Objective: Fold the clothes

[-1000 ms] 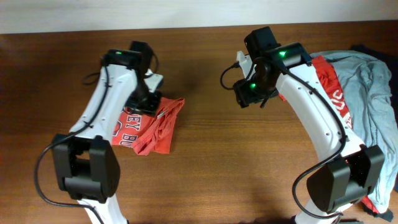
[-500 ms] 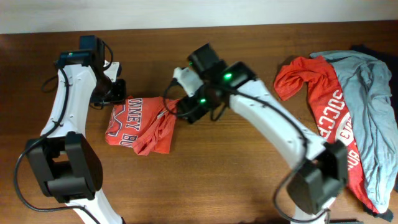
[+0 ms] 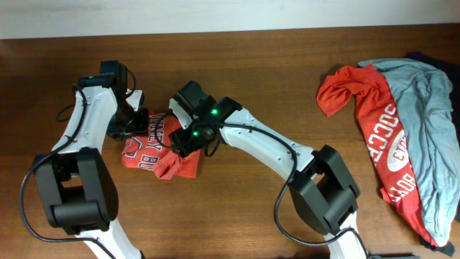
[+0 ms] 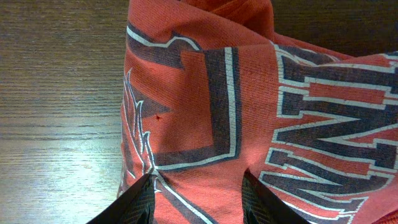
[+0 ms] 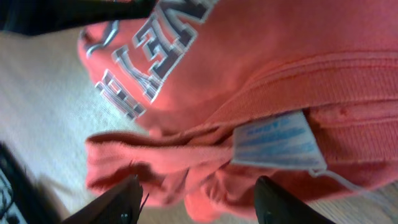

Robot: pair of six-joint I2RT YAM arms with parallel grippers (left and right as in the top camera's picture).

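Observation:
The orange-red T-shirt [image 3: 154,150] with white-grey lettering lies bunched on the table at the left. My left gripper [image 3: 134,124] hovers over its left edge; in the left wrist view its jaws [image 4: 199,204] are open, straddling flat lettered cloth [image 4: 211,106]. Reaching across from the right, my right gripper [image 3: 189,138] is over the shirt's crumpled right side. It is open in the right wrist view [image 5: 200,200], just above rumpled folds [image 5: 186,168] and a white neck label [image 5: 277,146]. At the far right a red shirt lettered "SOCCE" [image 3: 387,133] lies under a grey-blue shirt [image 3: 428,115].
The bare wooden table [image 3: 287,223] stretches between the T-shirt and the pile on the right. A dark garment [image 3: 431,57] shows at the back right corner. The right arm [image 3: 259,147] spans the middle of the table.
The right arm swung from the right pile across to the T-shirt's right side. The left gripper left the shirt's top, went out to the left, then came back to its left edge, opening wider.

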